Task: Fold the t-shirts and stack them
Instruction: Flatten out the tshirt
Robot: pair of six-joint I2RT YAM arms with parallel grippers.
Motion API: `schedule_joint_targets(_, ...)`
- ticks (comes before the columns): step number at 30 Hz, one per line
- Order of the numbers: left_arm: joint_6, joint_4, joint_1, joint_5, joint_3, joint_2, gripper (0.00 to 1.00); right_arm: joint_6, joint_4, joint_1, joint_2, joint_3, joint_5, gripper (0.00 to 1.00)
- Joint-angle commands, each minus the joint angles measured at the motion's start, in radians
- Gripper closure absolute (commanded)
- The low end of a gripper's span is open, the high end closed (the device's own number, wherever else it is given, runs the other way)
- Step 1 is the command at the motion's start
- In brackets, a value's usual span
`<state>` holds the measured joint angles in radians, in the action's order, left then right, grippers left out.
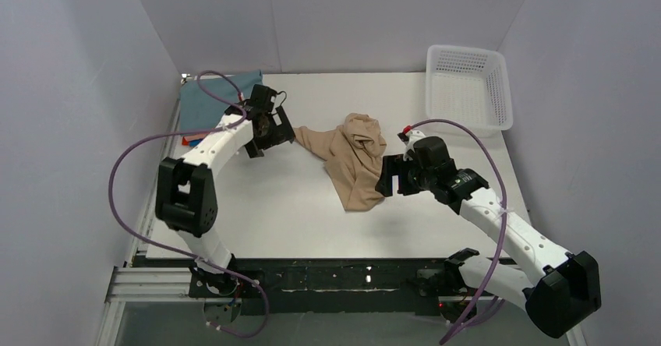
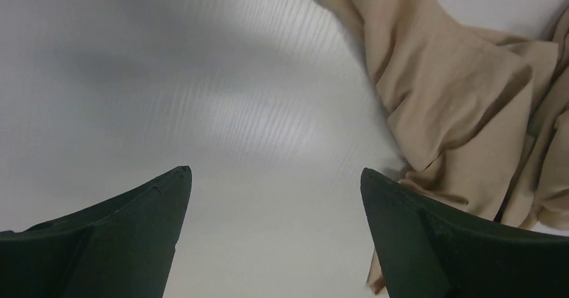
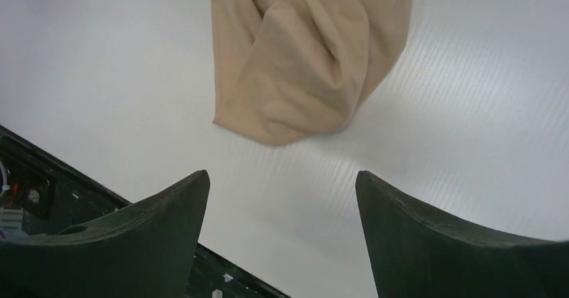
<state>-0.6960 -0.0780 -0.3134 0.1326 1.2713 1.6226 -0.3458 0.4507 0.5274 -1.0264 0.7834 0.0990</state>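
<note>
A tan-beige t-shirt [image 1: 355, 159] lies crumpled in the middle of the table. My left gripper [image 1: 279, 134] is open and empty at the shirt's left tip. In the left wrist view [image 2: 275, 177] the shirt [image 2: 456, 96] lies to the right, beside and partly behind the right finger [image 2: 416, 231]. My right gripper [image 1: 387, 178] is open and empty at the shirt's right side. In the right wrist view [image 3: 282, 180] the shirt's rounded end [image 3: 308, 63] lies just ahead of the fingers, apart from them. A folded grey-blue t-shirt [image 1: 214, 97] tops a stack at the back left, with orange-red and blue edges [image 1: 192, 139] showing beneath.
A white lattice basket [image 1: 465, 50] stands at the back right corner. Grey walls close in the table on three sides. The table's dark front rail [image 3: 54, 177] shows at the lower left of the right wrist view. Purple cables loop from both arms.
</note>
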Motion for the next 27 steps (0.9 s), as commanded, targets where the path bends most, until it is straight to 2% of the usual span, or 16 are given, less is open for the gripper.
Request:
schedule_joint_targets(1,0.080,-0.118,0.009,-0.024,0.209,0.221,0.02,-0.062,-0.083,0.074,0.031,-0.032,-0.055,0.12)
schedule_joint_targets(6,0.113,-0.156,0.010,-0.029,0.376,0.412,0.03,-0.051,-0.069,0.201,-0.038,-0.021,-0.148,0.13)
schedule_joint_targets(13,0.062,-0.137,0.009,-0.086,0.452,0.563,0.11,-0.046,-0.034,0.357,-0.220,0.088,-0.234,0.16)
schedule_joint_targets(18,0.021,-0.094,0.008,-0.122,0.473,0.621,0.12,-0.065,-0.063,0.381,-0.287,0.113,-0.183,0.17)
schedule_joint_targets(27,-0.056,0.060,0.007,-0.133,0.482,0.654,0.14,-0.090,-0.045,0.398,-0.336,0.119,-0.206,0.17)
